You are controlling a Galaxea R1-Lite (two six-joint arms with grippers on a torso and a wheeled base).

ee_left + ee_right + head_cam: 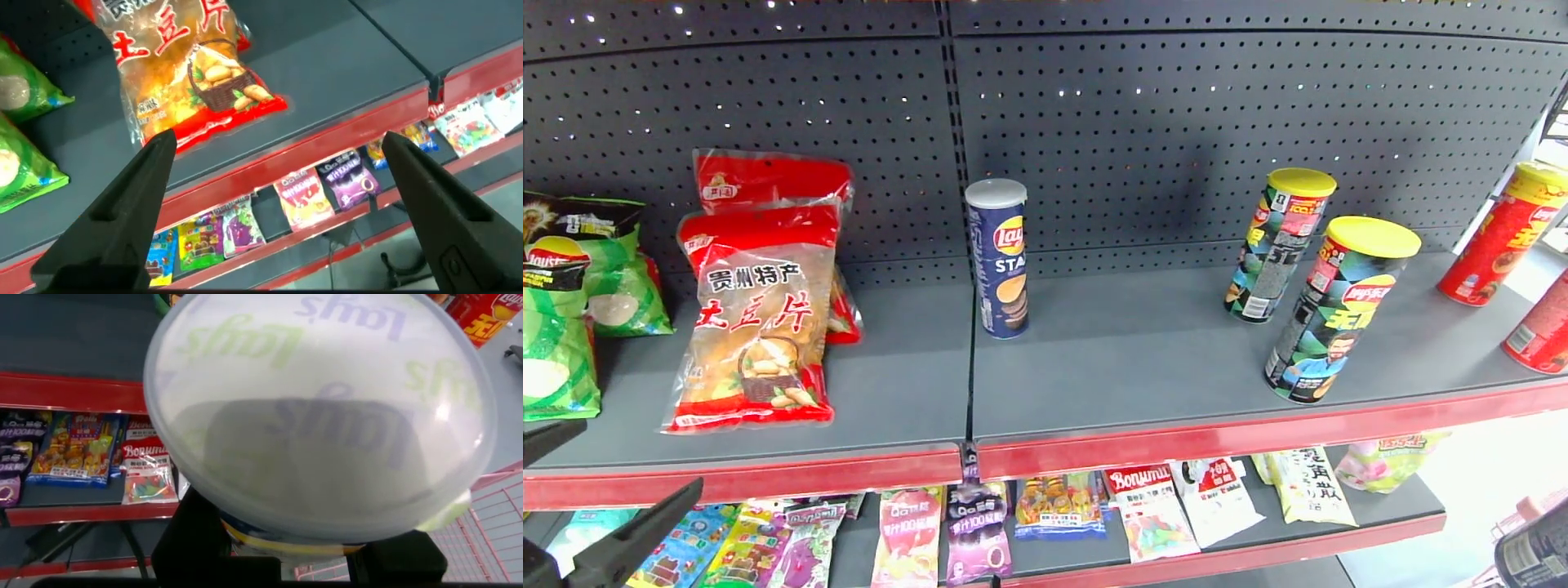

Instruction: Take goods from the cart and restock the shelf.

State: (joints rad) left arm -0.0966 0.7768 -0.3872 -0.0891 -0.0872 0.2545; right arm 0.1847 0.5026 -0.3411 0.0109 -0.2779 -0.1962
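A chip can (319, 408) gripped in front of the shelf (1143, 359).
The right gripper (294, 559) has its fingers closed around the can, the fingers out of the head view, past its lower right corner. The left gripper (278, 143) sits at 8 o'clock, fingers spread wide, near a red snack bag (756, 327).

Shelf (1143, 359) dark grey, front lip red; pegboard (1176, 122) charcoal, dotted with holes. Slim can (999, 261) navy blue, pale grey lid. Two patterned cans (1278, 245) black, green and white in angular patches, red label, yellow lids. End can (1499, 237) red, yellow lid. Crisp bags (756, 327) red over clear. Side bags (560, 327) green, white and black. Left gripper (278, 139) black. Lidded can (319, 408): milky translucent lid, pale green lettering, yellow band.
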